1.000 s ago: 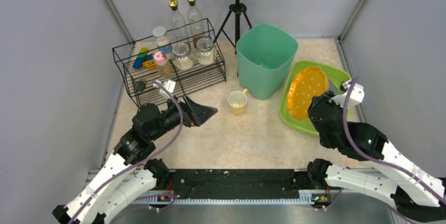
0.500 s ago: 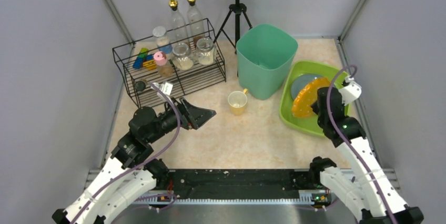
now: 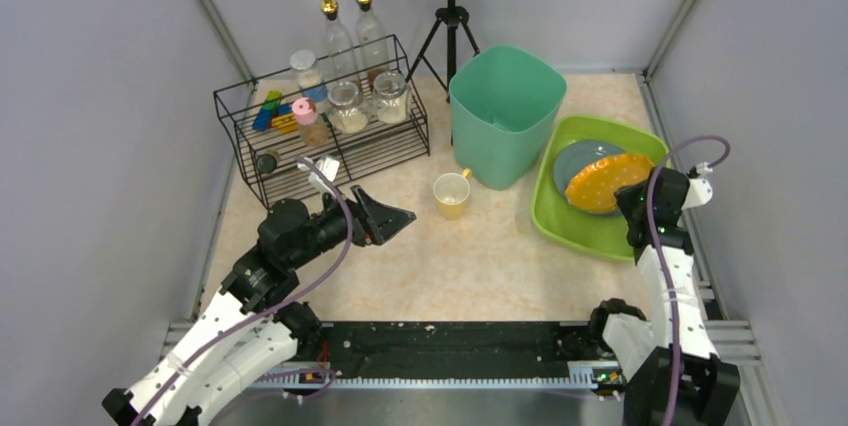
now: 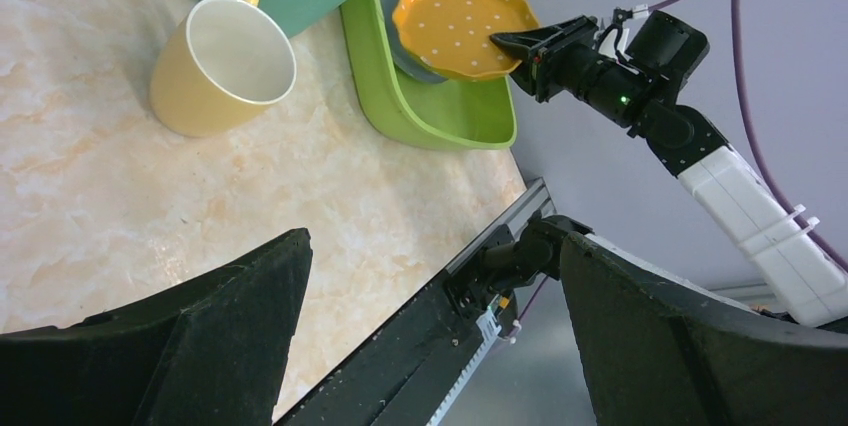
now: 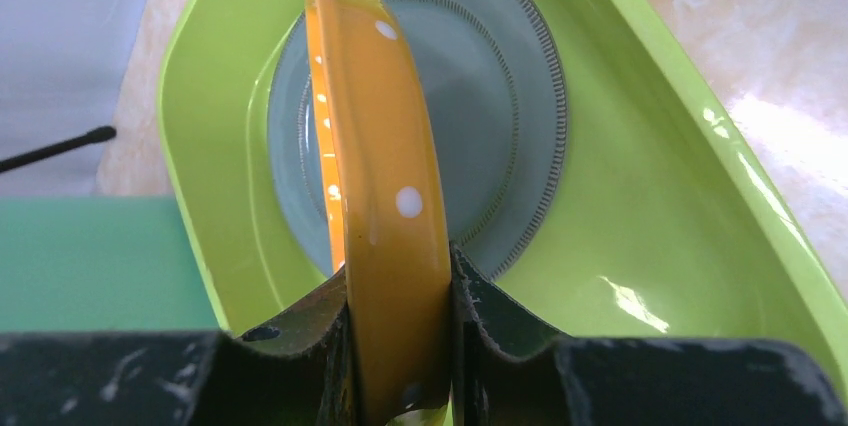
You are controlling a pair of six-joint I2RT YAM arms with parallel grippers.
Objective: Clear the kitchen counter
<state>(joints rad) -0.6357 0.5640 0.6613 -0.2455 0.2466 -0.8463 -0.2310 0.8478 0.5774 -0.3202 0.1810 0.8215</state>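
An orange plate with white dots [image 3: 607, 182] hangs tilted over a grey plate [image 3: 578, 161] in the green tray [image 3: 575, 231] at the right of the kitchen counter [image 3: 470, 256]. My right gripper [image 3: 632, 201] is shut on the orange plate's near rim. The right wrist view shows that rim [image 5: 375, 176] edge-on, pinched between both fingers, with the grey plate [image 5: 490, 136] behind it. A yellow mug [image 3: 451, 193] stands upright mid-counter. Left of the mug, my left gripper [image 3: 395, 216] hovers open and holds nothing. The left wrist view shows the mug [image 4: 225, 66] beyond its fingers.
A teal tub [image 3: 505, 111] stands behind the mug and against the tray. A black wire rack [image 3: 320, 136] with jars and bottles fills the back left. A tripod [image 3: 450, 26] stands at the back wall. Grey walls close in both sides, and a black rail [image 3: 450, 346] edges the front.
My right arm has drawn back to the right and turned the orange plate, uncovering the grey plate. The left gripper has sunk slightly.
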